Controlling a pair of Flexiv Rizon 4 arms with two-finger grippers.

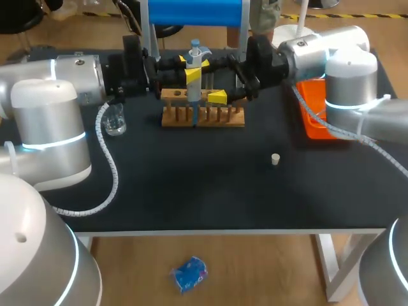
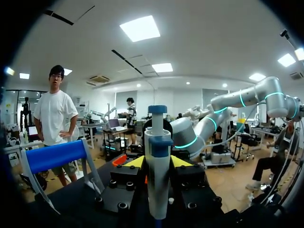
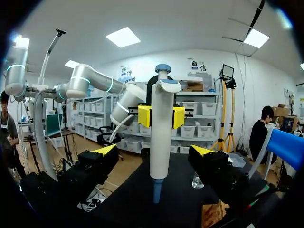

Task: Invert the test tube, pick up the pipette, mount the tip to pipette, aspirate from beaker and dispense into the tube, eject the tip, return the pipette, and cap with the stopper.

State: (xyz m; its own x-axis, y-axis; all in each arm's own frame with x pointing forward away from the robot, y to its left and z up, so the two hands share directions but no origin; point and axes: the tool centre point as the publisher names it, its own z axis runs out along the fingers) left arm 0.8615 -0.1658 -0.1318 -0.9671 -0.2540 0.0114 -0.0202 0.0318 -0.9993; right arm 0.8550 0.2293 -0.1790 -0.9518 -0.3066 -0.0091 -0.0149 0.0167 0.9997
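- While the left hand (image 2: 156, 162) is closed on the pipette (image 1: 194, 70), gripping its white barrel from both sides with the yellow tips, the right hand (image 3: 153, 151) stands wide, one finger on each side of the same barrel and neither touching it.
- The pipette's long axis is upright, with the blue plunger on top. A blue tip (image 3: 156, 190) shows at its lower end, so I judge that the tip is already mounted.
- Seen from the head view, the two hands face each other across the pipette, the left one higher on the barrel and the right one lower.
- The lower end of the pipette comes down at the wooden rack (image 1: 220, 115), toward its left part. I cannot make out a test tube in the rack's holes, since the hands and the barrel cover that spot.
- The coming move is the left hand carrying the pipette away from the open right hand. Any tilt risks missing it.
- The glass beaker (image 1: 115, 120) stands on the counter (image 1: 191, 185) beside the rack on the left arm's side. It looks clear, but I cannot tell its level.
- The orange tray (image 1: 313, 111) sits under the right arm, and its contents are hidden.
- The stopper (image 1: 275, 159) lies on the bare counter, well apart from the rack and nearer the right arm.
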